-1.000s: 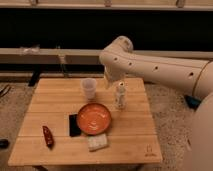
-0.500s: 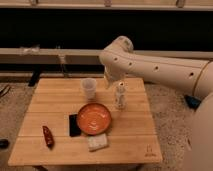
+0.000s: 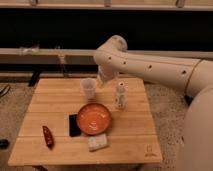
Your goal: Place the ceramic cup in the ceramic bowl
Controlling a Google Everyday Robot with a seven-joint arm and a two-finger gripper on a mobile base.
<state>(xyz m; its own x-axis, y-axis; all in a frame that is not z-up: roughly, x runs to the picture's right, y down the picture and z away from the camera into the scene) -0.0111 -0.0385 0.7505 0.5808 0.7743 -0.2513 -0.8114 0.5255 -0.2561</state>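
Little has shifted since the earlier frames: the gripper (image 3: 104, 80) hangs just beside the right rim of the ceramic cup (image 3: 88, 89), and it does not yet have hold of the cup. The cup stands upright on the desk (image 3: 131, 136), behind the ceramic bowl (image 3: 93, 119) and apart from it. By my judgement the approach to the cup is the step in hand. Next comes a firm hold, a lift clear of the white bottle (image 3: 120, 95), then a short carry forward over the bowl.
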